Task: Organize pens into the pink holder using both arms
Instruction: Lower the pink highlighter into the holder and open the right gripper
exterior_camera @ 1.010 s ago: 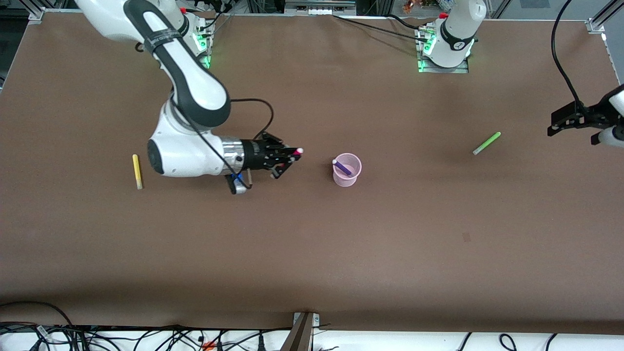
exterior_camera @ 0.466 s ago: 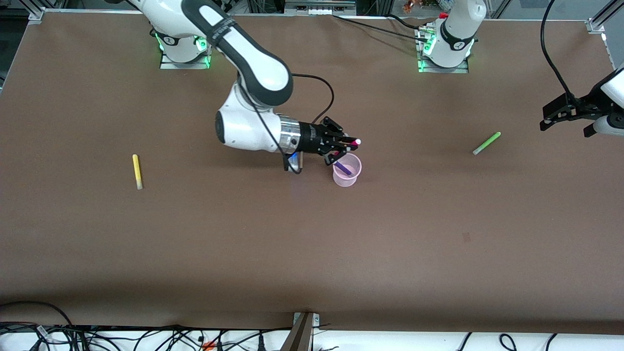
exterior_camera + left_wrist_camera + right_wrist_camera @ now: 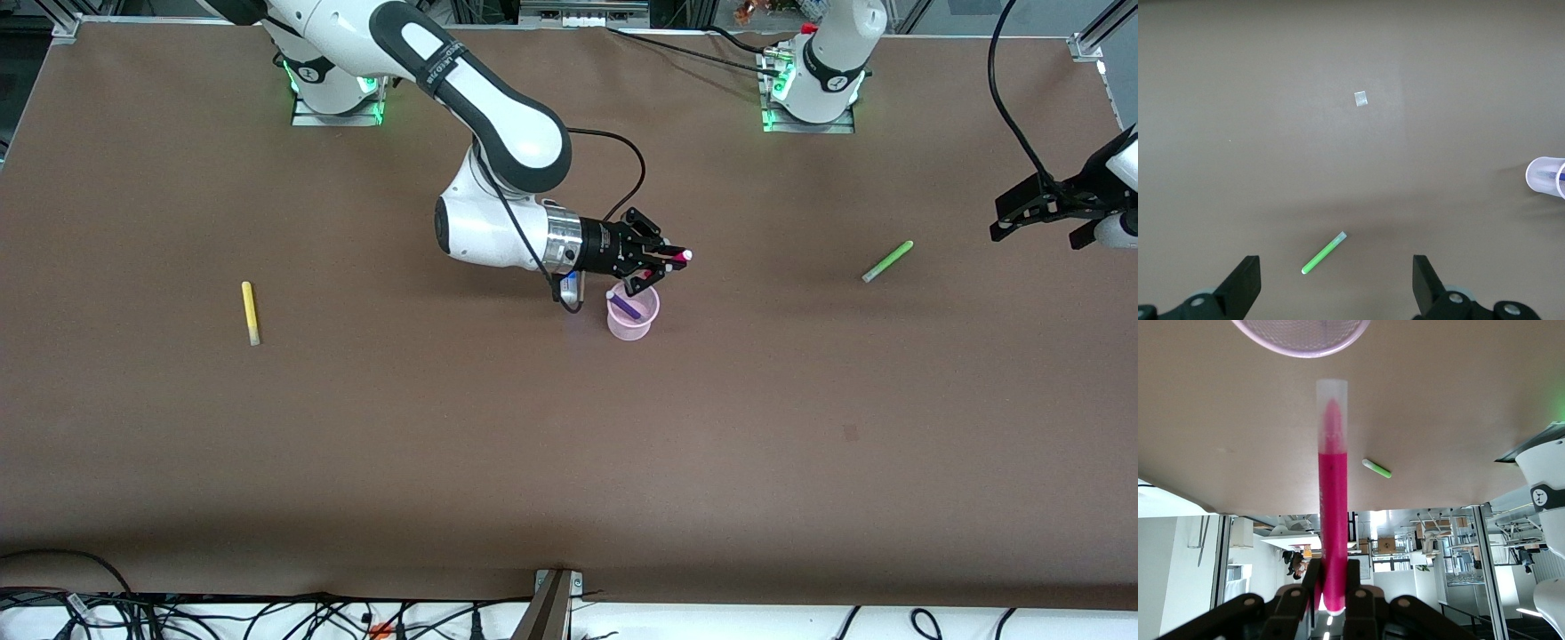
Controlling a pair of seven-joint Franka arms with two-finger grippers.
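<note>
Brown table, no readable writing: right fingers (image 3: pixel 669 261) clamp magenta pen (image 3: pixel 677 257); left fingers (image 3: pixel 1031 212) wide.

Purple pen (image 3: pixel 625 306) inside pink holder (image 3: pixel 633 327)

left tool (image 3: pixel 1036 213) raised, jaws apart | right tool (image 3: pixel 662 264) clamped, wrist horizontal

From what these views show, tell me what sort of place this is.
Probably a robotics lab: two arms bolted by their bases to a brown-covered table, loose cables along its edge, and an aluminium frame at the corners.
</note>
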